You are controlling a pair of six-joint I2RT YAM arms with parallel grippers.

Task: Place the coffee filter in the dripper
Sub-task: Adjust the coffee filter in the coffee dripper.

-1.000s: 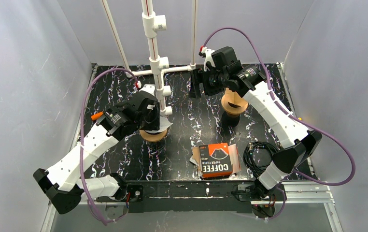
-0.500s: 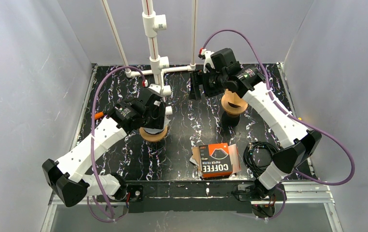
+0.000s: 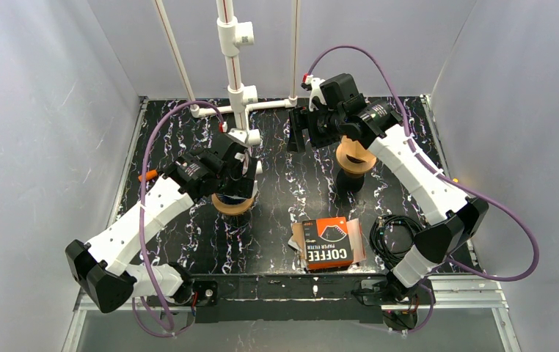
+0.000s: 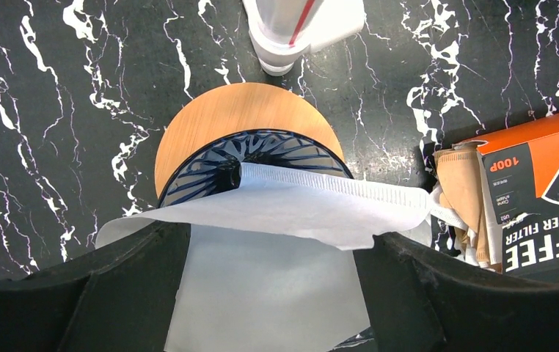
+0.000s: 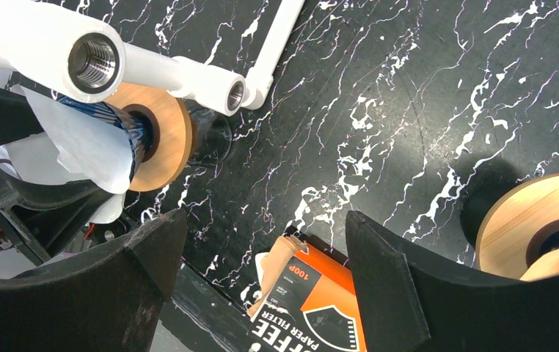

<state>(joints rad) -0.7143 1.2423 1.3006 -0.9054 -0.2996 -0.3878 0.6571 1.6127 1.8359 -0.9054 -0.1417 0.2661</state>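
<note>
The coffee filter lies flattened over the near half of the dripper, just ahead of our left claw. Its rear part runs back between the claw's two fingers. Those fingers stand spread, one on each side of the paper. We cannot tell whether its edges brush them.

The left wrist view alone shows the dark ribbed opening, with the filter's crimped edge lying across it rather than down in the cone. From the top camera the claw covers most of this, and only the round wooden base, part of the dark dripper and a bit of the white filter show beneath it. The right wrist view gives the side: the paper hangs off the dripper's rim toward the left claw.

Just beyond the dripper stands a white pipe, close to the wooden base. To the claw's right lies an orange filter box with brown filters sticking out of its end. To the claw's left we see bare black marbled table.

Our right claw hangs spread with nothing between its fingers, near a second wooden stand on its right.
</note>
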